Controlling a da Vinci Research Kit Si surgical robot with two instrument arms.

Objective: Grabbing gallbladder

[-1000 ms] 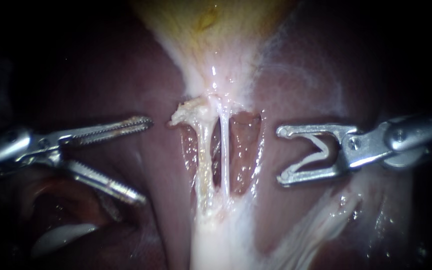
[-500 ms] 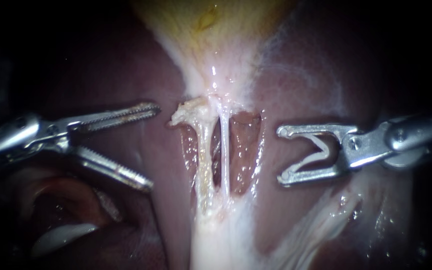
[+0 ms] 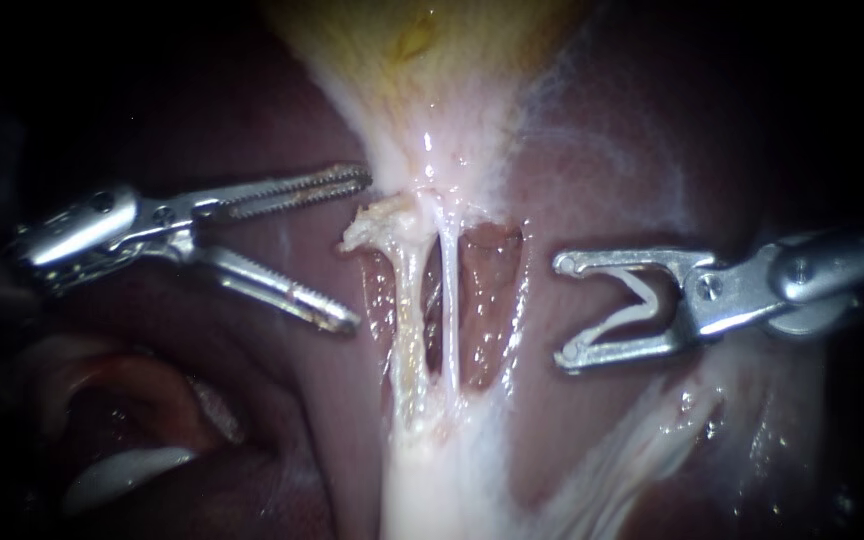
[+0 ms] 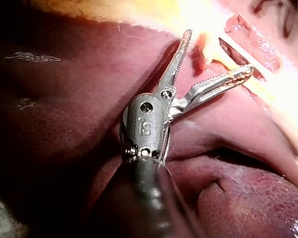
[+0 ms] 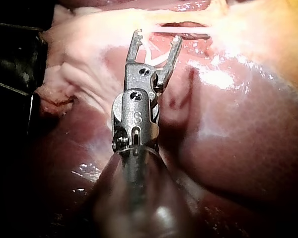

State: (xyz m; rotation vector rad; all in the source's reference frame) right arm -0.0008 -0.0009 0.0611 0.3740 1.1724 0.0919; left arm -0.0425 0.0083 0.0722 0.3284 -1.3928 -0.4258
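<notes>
Endoscope view: your left instrument (image 3: 359, 250) reaches in with its toothed pincer spread wide, holding nothing. The upper jaw lies just beside the pale neck where the gallbladder (image 3: 422, 60) narrows; the lower jaw points at the liver (image 3: 282, 130) beside the left tube (image 3: 407, 310). The gallbladder itself is the yellowish body at the far end of the field, tapering down to the two tubes, with the right tube (image 3: 449, 300) close alongside the other.

That wide gape looks chosen to take a broad bite of the neck. A bite lower down would risk catching the tubes.

Your right instrument (image 3: 565, 308) sits well apart on the far side of the tubes, its pincer also gaping but holding a white V-shaped clip. It appears parked there to leave the neck clear.

Left wrist view shows the left instrument (image 4: 218, 50) the same way, both jaws apart with the pale tissue ahead of them. In the right wrist view the right instrument (image 5: 157, 36) hangs short of the tubes, touching no tissue that I can tell.
</notes>
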